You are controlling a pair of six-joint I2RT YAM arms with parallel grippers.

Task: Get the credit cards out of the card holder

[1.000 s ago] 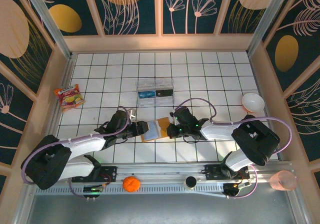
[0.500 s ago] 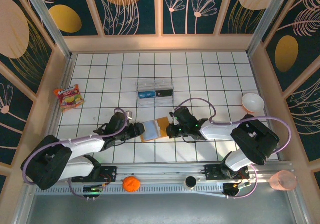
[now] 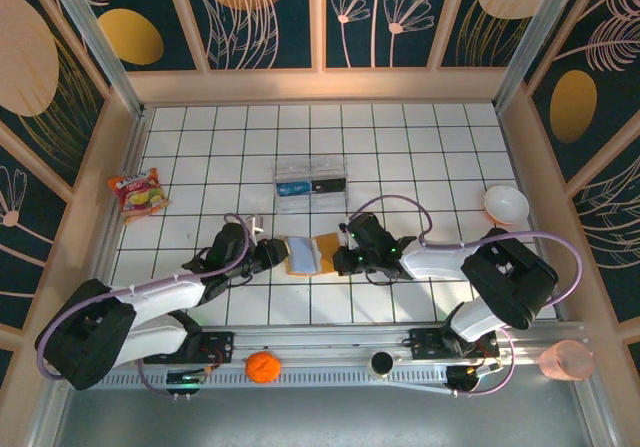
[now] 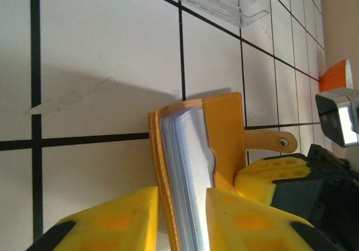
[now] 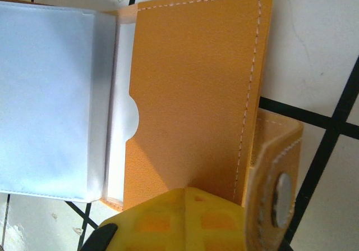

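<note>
Likely light, stiff, slick credit cards (image 5: 124,119) inside a soft card holder (image 3: 312,254); best pinched at the notch-exposed edge. Left gripper (image 4: 179,209) closing on the left sleeve half. Right gripper (image 3: 345,259) shut at the right flap.

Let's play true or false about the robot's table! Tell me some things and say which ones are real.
1. The wallet lies open on the table. True.
2. The orange sits inside the bowl. False: the orange is by the front rail, far from the bowl on the right.
3. The left hand and the right hand are both at the wallet, one on each side. True.
4. The clear box rests on top of the wallet. False: the box stands apart, behind the wallet.
5. The snack packet lies on the left side of the table. True.
</note>
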